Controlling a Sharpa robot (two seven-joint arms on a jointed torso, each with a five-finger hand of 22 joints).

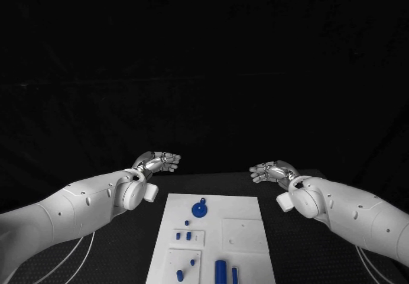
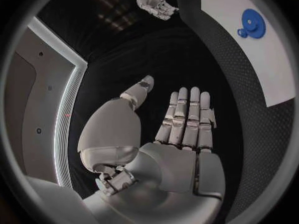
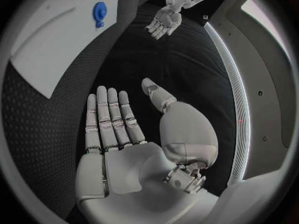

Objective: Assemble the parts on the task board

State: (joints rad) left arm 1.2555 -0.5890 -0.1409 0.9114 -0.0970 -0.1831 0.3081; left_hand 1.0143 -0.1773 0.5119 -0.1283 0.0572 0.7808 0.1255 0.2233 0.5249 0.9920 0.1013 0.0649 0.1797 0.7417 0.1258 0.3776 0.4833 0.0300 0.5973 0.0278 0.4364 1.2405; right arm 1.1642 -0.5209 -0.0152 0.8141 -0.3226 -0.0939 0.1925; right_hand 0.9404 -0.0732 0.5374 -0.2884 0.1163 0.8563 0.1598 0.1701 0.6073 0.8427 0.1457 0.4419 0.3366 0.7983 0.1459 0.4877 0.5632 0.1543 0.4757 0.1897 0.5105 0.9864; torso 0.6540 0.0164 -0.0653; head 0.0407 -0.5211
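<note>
Both the left hand point(image 1: 158, 162) and right hand point(image 1: 273, 172) hovered flat and empty beyond the task board point(image 1: 243, 207); one should descend squarely over the round blue part point(image 1: 200, 210).

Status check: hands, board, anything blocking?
Left hand and right hand open, holding nothing, beyond the board's far end. Task board untouched, blue parts lying on it. Nothing in the way.

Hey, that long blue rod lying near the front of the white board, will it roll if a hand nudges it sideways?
Probably. The rod looks round and smooth and lies flat on the board, so a sideways nudge may roll it toward the thinner pin beside it. It looks stiff, likely light plastic. Both hands are open and clear of it.
</note>
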